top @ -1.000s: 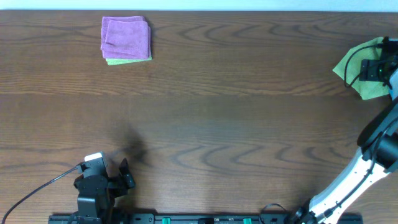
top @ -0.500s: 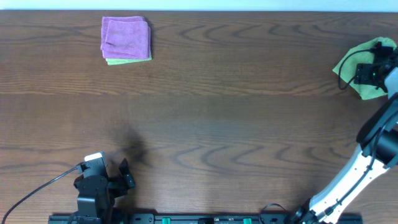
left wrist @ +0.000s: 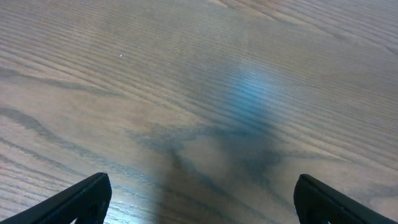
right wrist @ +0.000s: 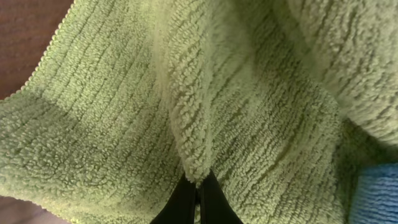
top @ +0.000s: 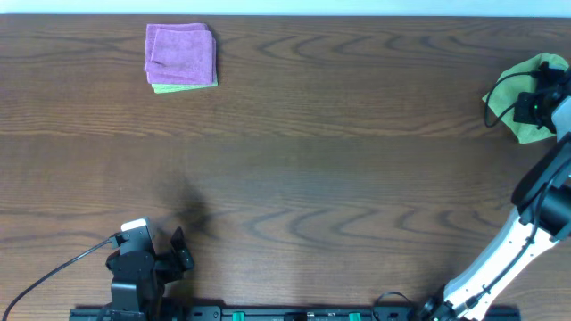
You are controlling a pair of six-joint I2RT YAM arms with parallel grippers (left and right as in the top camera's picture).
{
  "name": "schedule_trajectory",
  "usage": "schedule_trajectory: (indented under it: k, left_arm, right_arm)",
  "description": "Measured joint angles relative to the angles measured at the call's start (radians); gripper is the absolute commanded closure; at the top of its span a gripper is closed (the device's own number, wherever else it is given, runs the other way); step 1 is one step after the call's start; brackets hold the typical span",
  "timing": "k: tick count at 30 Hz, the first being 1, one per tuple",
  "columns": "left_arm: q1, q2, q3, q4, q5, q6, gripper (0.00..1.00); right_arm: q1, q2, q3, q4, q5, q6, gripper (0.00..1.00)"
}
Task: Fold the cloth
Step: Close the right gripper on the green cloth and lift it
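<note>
Overhead: the green cloth [top: 528,69] lies bunched at the table's [top: 339,178] far right edge. Part of it is cut off by the frame and part is covered by the right gripper [top: 528,107], whose jaws cannot be made out from here. A folded stack [top: 181,56], purple on green, sits at the far left corner, well apart. The left gripper [top: 181,254] hangs at the near left edge, its jaws too small to judge.

Left wrist: only two dark fingertips [left wrist: 87,199] show, one in each lower corner, spread wide over bare wood with a blurred shadow between them.

Right wrist: the cloth fills nearly the whole view. The fingertips [right wrist: 185,202] are pinched together on a raised fold of it, their bases out of frame. A blue patch [right wrist: 379,193] in the lower right corner is cut off and unidentifiable.
</note>
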Motion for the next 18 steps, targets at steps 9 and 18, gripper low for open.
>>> schedule_trajectory:
  k: [9,18]
  left_arm:
    - [0.0,0.0,0.0,0.0,0.0,0.0,0.05]
    - [0.0,0.0,0.0,0.0,0.0,0.0,0.05]
  right_arm:
    - [0.078,-0.051,0.0,-0.164,0.0,0.046,0.99]
    - [0.375,-0.234,0.01,-0.307,-0.047,0.159,0.99]
